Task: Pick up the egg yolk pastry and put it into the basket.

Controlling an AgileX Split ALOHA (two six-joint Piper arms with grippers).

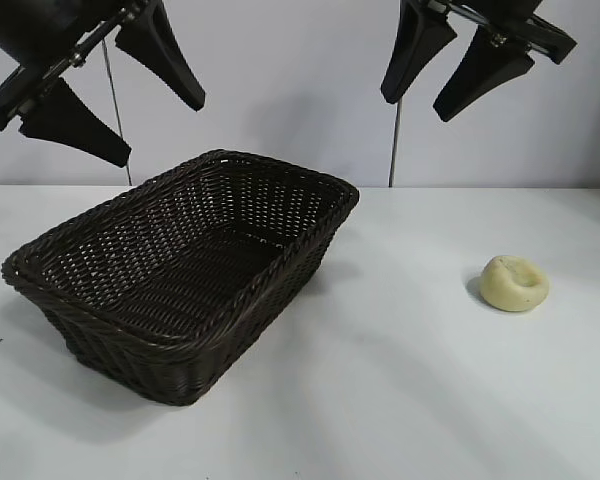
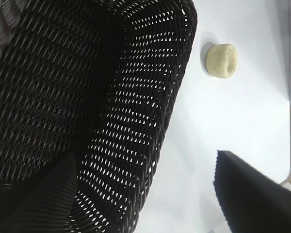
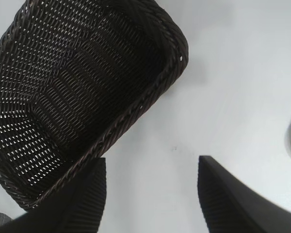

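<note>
Sitting alone on the white table (image 1: 400,400), the egg yolk pastry (image 1: 514,283) lies well to the right of the wicker basket (image 1: 185,265). Left claw (image 1: 110,95) hangs spread wide above the basket; right claw (image 1: 455,70) hovers up high, fingers apart, holding nothing.

Dark brown wicker basket (image 1: 185,275), open-weave sides and braided rim, on plain white surface (image 1: 400,400). Pale yellow, matte egg yolk pastry (image 1: 514,283) with dimpled top. Black left tool (image 1: 120,95) and black right tool (image 1: 458,68), ribbed inner pads, against pale grey-white wall (image 1: 290,90).
</note>
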